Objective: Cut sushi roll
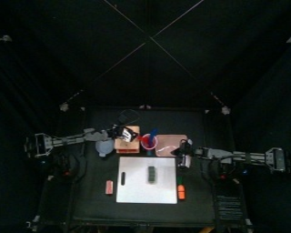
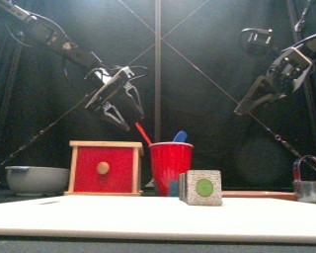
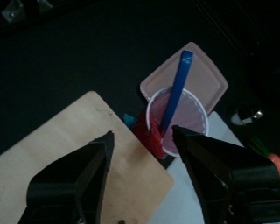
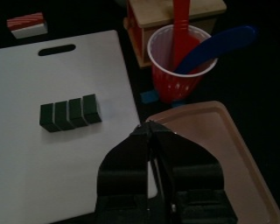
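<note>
The sushi roll [image 4: 70, 114] is a small dark oblong lying on the white board [image 4: 38, 175], with lines dividing it into four sections. It also shows as the roll [image 1: 153, 173] from above and the roll [image 2: 201, 186] end-on in the front view. My right gripper [image 4: 149, 136] is shut and holds nothing, hovering over the edge of a pink tray [image 4: 219, 149] beside the board. My left gripper [image 3: 143, 144] stands open and empty above the wooden-topped red box, beside a red cup [image 3: 175, 109], which holds a blue utensil [image 3: 184, 74] and a red one. Both grippers hang well above the table in the front view.
A red box with a wooden top [image 2: 104, 166] and a grey bowl [image 2: 37, 179] stand behind the board on the left, and a metal cup [image 2: 310, 183] at the right. An orange-red bar [image 1: 181, 192] and a small reddish block [image 1: 109, 187] flank the board.
</note>
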Available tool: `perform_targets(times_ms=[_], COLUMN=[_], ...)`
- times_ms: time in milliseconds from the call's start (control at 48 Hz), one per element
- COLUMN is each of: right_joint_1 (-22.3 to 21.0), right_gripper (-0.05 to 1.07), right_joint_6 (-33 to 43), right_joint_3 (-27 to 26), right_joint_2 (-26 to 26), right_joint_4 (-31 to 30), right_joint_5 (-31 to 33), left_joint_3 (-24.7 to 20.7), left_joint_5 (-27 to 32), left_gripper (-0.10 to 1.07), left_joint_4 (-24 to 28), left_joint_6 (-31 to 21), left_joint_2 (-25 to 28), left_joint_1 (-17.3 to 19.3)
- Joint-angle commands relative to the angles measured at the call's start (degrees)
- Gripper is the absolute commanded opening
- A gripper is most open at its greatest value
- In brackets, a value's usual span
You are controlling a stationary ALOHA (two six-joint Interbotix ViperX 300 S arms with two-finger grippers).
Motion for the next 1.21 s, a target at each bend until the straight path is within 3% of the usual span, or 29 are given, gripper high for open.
perform_targets(times_ms=[0, 188, 292, 417, 562, 688, 792, 1188], right_joint_1=[-0.8, -2.5, -3.5, -3.3, -2.0, -1.5, -1.8, -3.0], right_gripper=[0.02, 0.02, 0.08, 0.26, 0.57, 0.86, 1.00, 1.02], right_joint_6=[0.0, 0.0, 0.2, 0.4, 0.6, 0.4, 0.4, 0.1], right_joint_3=[-3.1, -9.8, -12.7, -16.5, -20.1, -21.7, -23.6, -35.3], right_joint_2=[0.3, 5.2, 8.6, 12.7, 17.5, 22.1, 25.4, 37.3], right_joint_4=[-0.4, -0.6, -0.3, 1.8, 3.3, 0.8, -2.4, -7.3], right_joint_5=[-2.1, -4.4, -4.0, -4.0, -4.2, -4.8, -5.4, -4.6], left_joint_3=[0.6, 5.0, 9.6, 14.5, 19.2, 20.9, 21.4, 23.6], left_joint_5=[-1.1, -6.5, -11.2, -17.1, -21.6, -22.7, -22.8, -22.7], left_gripper=[0.90, 0.90, 0.90, 0.90, 0.90, 0.90, 0.90, 0.90], left_joint_4=[4.4, 7.1, 9.4, 13.0, 20.5, 23.2, 23.3, 22.0], left_joint_6=[1.9, 3.6, 3.8, 4.3, 5.7, 6.2, 6.2, 6.2], left_joint_2=[-2.4, -7.1, -11.6, -17.6, -23.1, -25.1, -25.4, -25.6], left_joint_1=[-1.3, -2.2, -2.1, 0.1, 2.3, 2.7, 3.3, 3.8])
